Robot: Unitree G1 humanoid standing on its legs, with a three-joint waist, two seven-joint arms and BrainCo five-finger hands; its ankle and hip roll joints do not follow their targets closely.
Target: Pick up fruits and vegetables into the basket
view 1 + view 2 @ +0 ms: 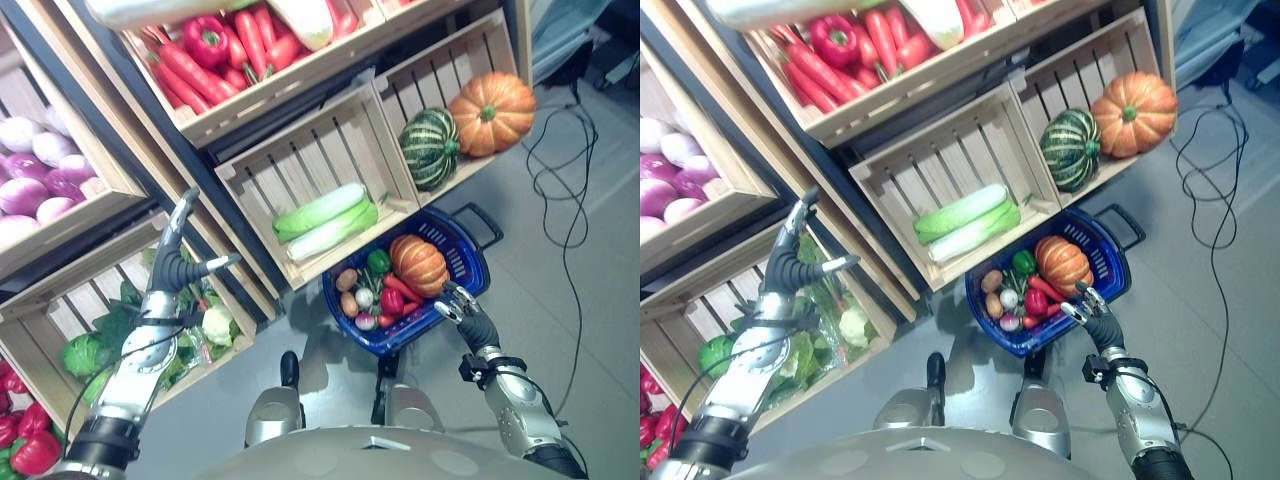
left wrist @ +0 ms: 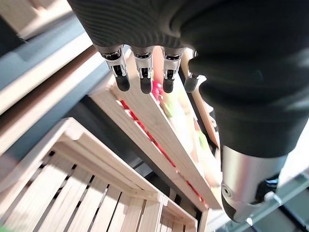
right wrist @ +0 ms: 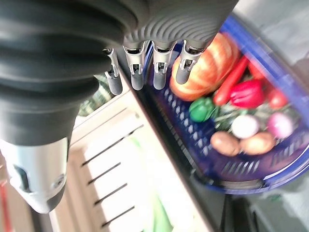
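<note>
Blue plastic mesh basket [image 1: 462,262] with a black handle, on the grey floor [image 1: 590,330] at about four o'clock from the middle of the head view, close against the foot of the wooden crates. Already loaded: ribbed orange pumpkin [image 1: 418,263] at its two o'clock end, green pepper [image 1: 378,261], red pepper [image 1: 391,300], red carrot [image 1: 402,288], white and pink radishes [image 1: 364,298], two brown potatoes [image 1: 347,279] toward eight o'clock. Right hand [image 1: 457,303] poised over the basket's five o'clock rim, fingers straight and relaxed, nothing held. Left hand [image 1: 182,252] raised at nine o'clock before the slatted wooden shelf edge [image 2: 159,140], fingers extended, thumb out, empty. Pale green napa cabbages [image 1: 326,222] in the middle wooden crate [image 1: 300,165] at ten o'clock from the basket. Striped green squash [image 1: 430,148] and large orange pumpkin [image 1: 492,112] in the crate at one o'clock. Red carrots and peppers [image 1: 215,55] higher up; leafy greens and cauliflower [image 1: 205,325] in the low crate behind the left arm. Likely risks: little room left, so another bulky piece could roll off the pile or tip the basket; a reach by the left hand could clip a crate lip and knock produce loose; smooth round squash could slip from an open-fingered grasp.
</note>
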